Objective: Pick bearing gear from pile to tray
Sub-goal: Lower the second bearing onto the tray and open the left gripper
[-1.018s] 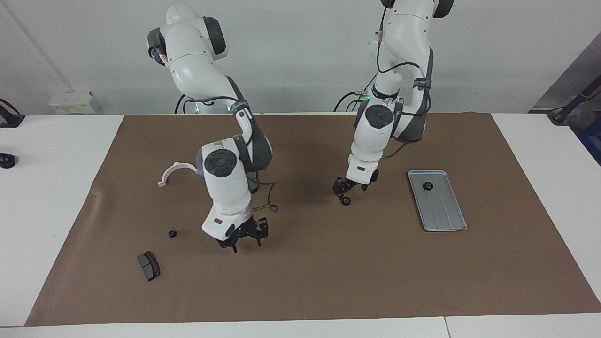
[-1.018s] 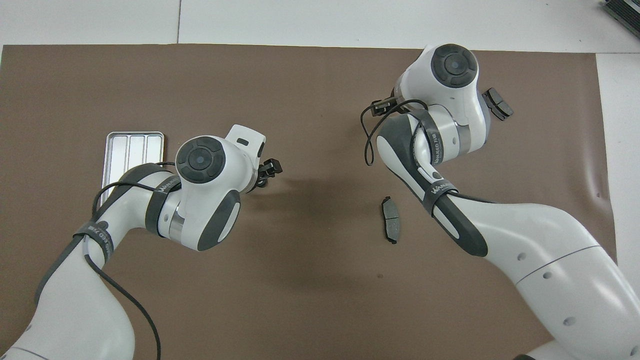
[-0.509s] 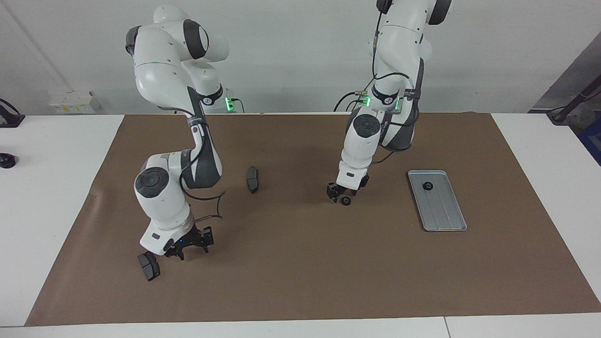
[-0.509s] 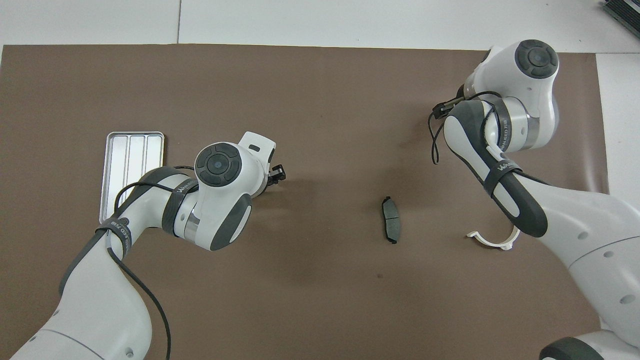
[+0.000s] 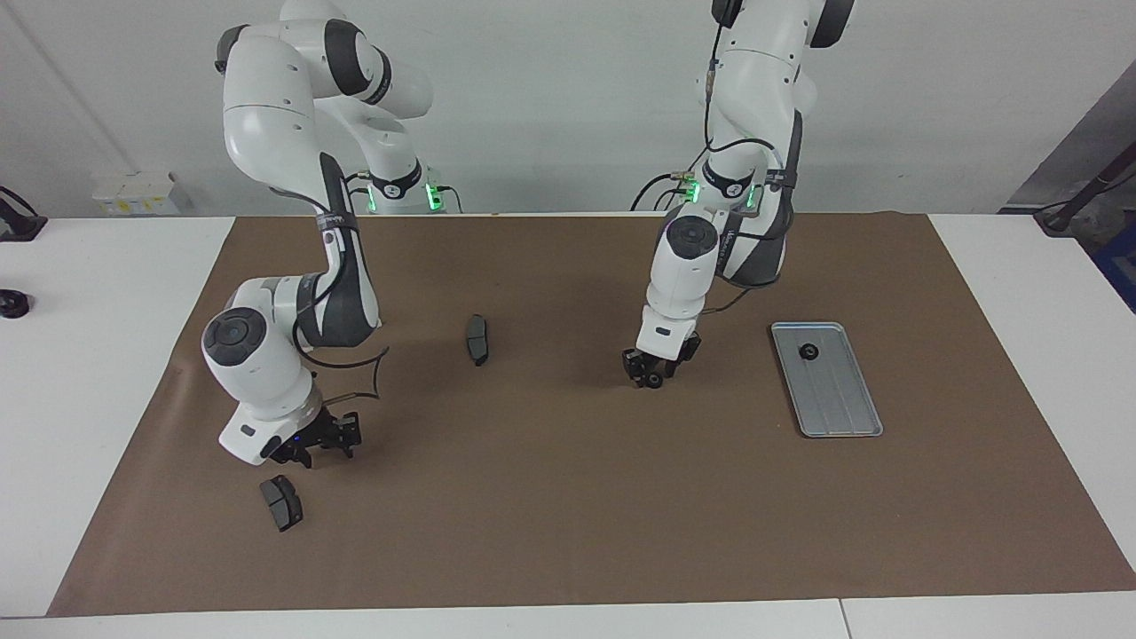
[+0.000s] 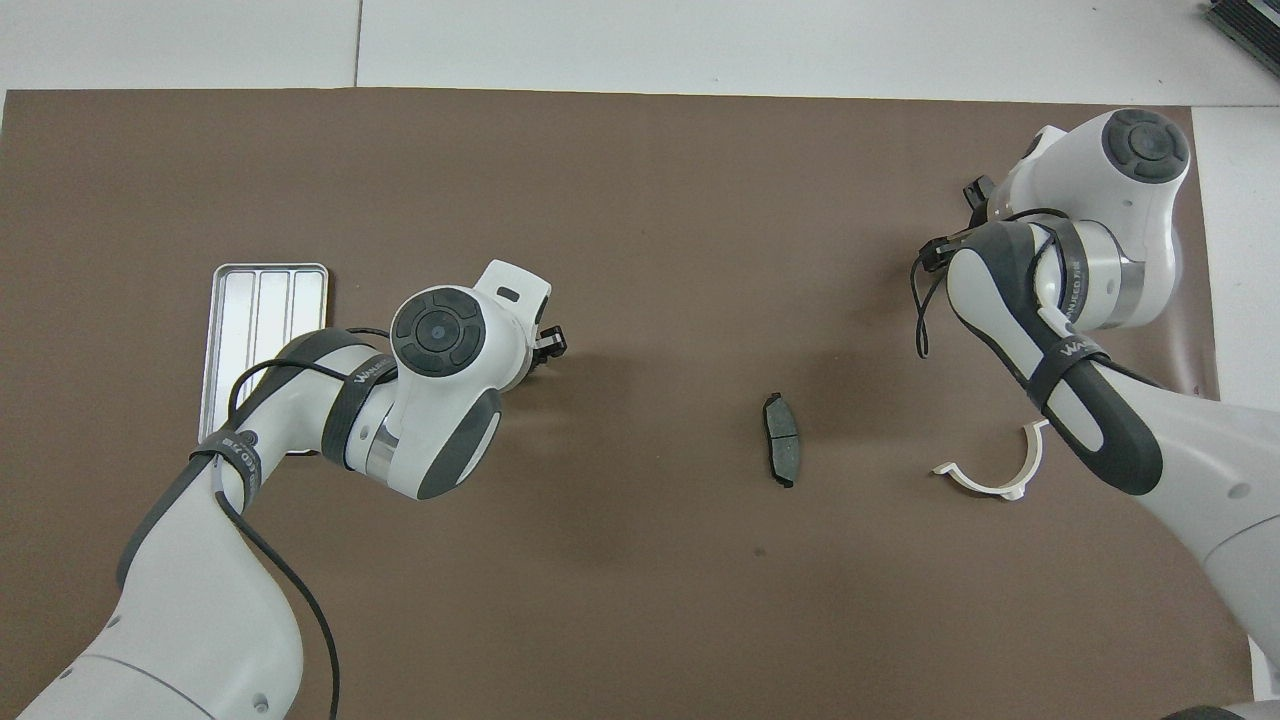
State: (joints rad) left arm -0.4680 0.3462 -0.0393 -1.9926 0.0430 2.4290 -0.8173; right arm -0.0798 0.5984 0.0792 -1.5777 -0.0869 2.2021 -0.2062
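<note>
A small black gear (image 5: 653,381) lies on the brown mat, and my left gripper (image 5: 652,374) is down right at it. It is toward the right arm's end from the silver tray (image 5: 839,404), which holds one black gear (image 5: 808,351). In the overhead view my left arm covers part of the tray (image 6: 262,310), and only the left gripper's tip (image 6: 548,343) shows. My right gripper (image 5: 318,441) is open and empty, low over the mat beside a dark grey brake pad (image 5: 280,502).
A second brake pad (image 5: 477,339) (image 6: 782,452) lies mid-mat between the arms. A white half-ring bracket (image 6: 990,475) lies by the right arm in the overhead view; the arm hides it in the facing view.
My right arm swung toward its own end of the table, from mid-mat to the brake pad there. My left gripper came down onto the gear beside the tray.
</note>
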